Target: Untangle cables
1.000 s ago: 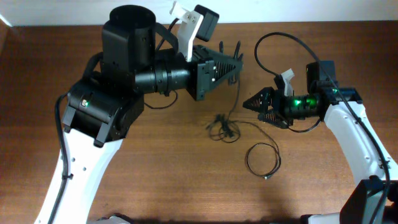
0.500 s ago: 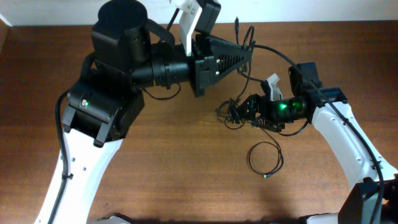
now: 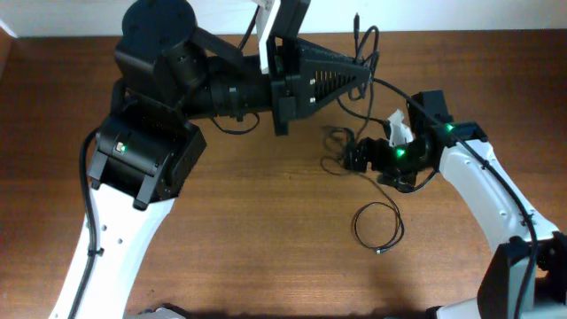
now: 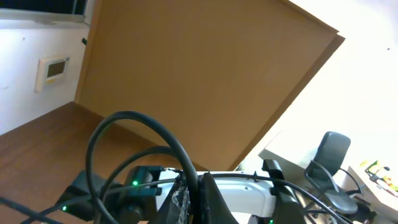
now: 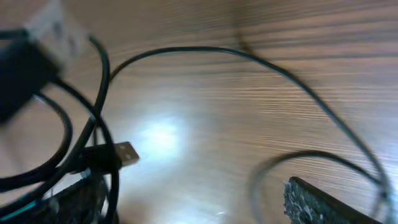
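Left gripper [image 3: 364, 74] pinched shut, holding a strand of the cables [image 3: 339, 152] up on the far side | right gripper [image 3: 353, 159] gaped wide, empty, at the knot's right edge, nearer arm | strand ran near-to-far

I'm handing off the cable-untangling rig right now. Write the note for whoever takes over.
Left gripper: shut, pinching a thin black cord, raised over the brown wooden table.
Right gripper: open, at the dark knot of cords, holding nothing. Its wrist view shows a metal USB plug among crossing strands.
Done: one black cord loop lies on the table, apart from the knot.
Left: the knot is not yet pulled apart. A likely next move is to close the right gripper on it and draw the pinched cord free.
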You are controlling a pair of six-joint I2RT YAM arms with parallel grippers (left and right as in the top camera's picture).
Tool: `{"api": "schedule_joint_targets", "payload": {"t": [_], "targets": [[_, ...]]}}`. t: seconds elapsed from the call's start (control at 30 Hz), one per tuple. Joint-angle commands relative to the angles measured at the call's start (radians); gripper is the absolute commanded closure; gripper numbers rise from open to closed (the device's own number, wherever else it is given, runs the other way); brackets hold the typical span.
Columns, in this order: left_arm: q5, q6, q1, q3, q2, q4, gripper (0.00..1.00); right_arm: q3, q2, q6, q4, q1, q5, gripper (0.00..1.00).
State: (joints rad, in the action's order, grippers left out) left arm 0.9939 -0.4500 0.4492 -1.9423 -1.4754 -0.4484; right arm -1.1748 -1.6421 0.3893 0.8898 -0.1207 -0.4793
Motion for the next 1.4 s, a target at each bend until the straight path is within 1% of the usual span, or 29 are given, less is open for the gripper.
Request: {"api": "schedule_joint_targets", "payload": {"t": [0.0, 0.07, 0.17, 0.23, 0.33, 0.43, 0.5, 0.53, 0.6, 0.67, 0.7, 0.77, 0.83, 0.9, 0.93, 1.0, 1.07, 1.13, 1.2, 1.27, 1.37], "targets": [[0.017, -0.005, -0.055, -0.017, 0.043, -0.01, 1.0, -0.006, -0.005, 0.065, 0.006, -0.002, 0.165, 0.08], [-0.01, -0.005, -0.09, -0.017, 0.043, -0.054, 1.0, -0.006, -0.005, 0.079, 0.013, 0.0, 0.185, 0.08], [-0.115, -0.005, -0.189, -0.016, 0.043, -0.18, 1.0, -0.006, -0.005, 0.091, 0.046, 0.026, 0.242, 0.08], [-0.143, -0.005, -0.245, -0.017, 0.043, -0.226, 1.0, -0.006, -0.005, 0.091, 0.061, 0.046, 0.26, 0.08], [-0.142, -0.01, -0.337, -0.017, 0.045, -0.277, 1.0, -0.006, -0.005, 0.091, 0.076, 0.093, 0.275, 0.07], [-0.101, -0.017, -0.389, -0.017, 0.047, -0.286, 1.0, -0.006, -0.005, 0.091, 0.086, 0.131, 0.274, 0.07], [-0.058, -0.051, -0.407, -0.016, 0.047, -0.286, 1.0, -0.006, -0.005, 0.09, 0.09, 0.143, 0.258, 0.07], [-0.038, -0.053, -0.407, -0.016, 0.047, -0.286, 1.0, -0.006, -0.005, 0.09, 0.09, 0.143, 0.241, 0.03], [0.019, -0.05, -0.395, -0.017, 0.047, -0.284, 1.0, -0.006, -0.005, 0.071, 0.08, 0.139, 0.172, 0.0], [0.116, -0.027, -0.374, -0.016, 0.047, -0.24, 1.0, -0.006, -0.005, 0.015, 0.058, 0.138, 0.058, 0.0], [0.171, -0.016, -0.357, -0.016, 0.047, -0.2, 1.0, -0.006, -0.005, -0.015, 0.046, 0.138, -0.007, 0.02], [0.289, -0.016, -0.32, -0.016, 0.047, -0.09, 1.0, -0.006, -0.005, -0.074, 0.024, 0.133, -0.127, 0.02], [0.363, -0.017, -0.288, -0.016, 0.047, 0.02, 1.0, -0.006, -0.005, -0.087, 0.021, 0.132, -0.162, 0.02], [0.37, -0.018, -0.269, -0.016, 0.047, 0.092, 1.0, -0.006, -0.005, -0.087, 0.022, 0.132, -0.161, 0.02], [0.355, -0.035, -0.264, -0.016, 0.047, 0.12, 1.0, -0.006, -0.005, -0.087, 0.023, 0.132, -0.161, 0.02], [0.304, -0.062, -0.264, -0.016, 0.047, 0.119, 1.0, -0.006, -0.005, -0.087, 0.026, 0.132, -0.161, 0.02], [0.269, -0.059, -0.264, -0.016, 0.047, 0.108, 1.0, -0.006, -0.005, -0.087, 0.03, 0.132, -0.161, 0.02], [0.19, -0.025, -0.264, -0.016, 0.043, 0.05, 1.0, -0.006, -0.005, -0.087, 0.036, 0.132, -0.161, 0.02], [0.05, 0.016, -0.264, -0.016, 0.042, -0.07, 1.0, -0.006, -0.005, -0.087, 0.04, 0.132, -0.16, 0.01], [-0.128, 0.059, -0.264, -0.016, 0.042, -0.198, 1.0, -0.006, -0.005, -0.087, 0.039, 0.132, -0.16, 0.02], [-0.339, 0.113, -0.264, -0.016, 0.042, -0.307, 1.0, -0.006, -0.005, -0.087, 0.039, 0.132, -0.16, 0.02]]}}
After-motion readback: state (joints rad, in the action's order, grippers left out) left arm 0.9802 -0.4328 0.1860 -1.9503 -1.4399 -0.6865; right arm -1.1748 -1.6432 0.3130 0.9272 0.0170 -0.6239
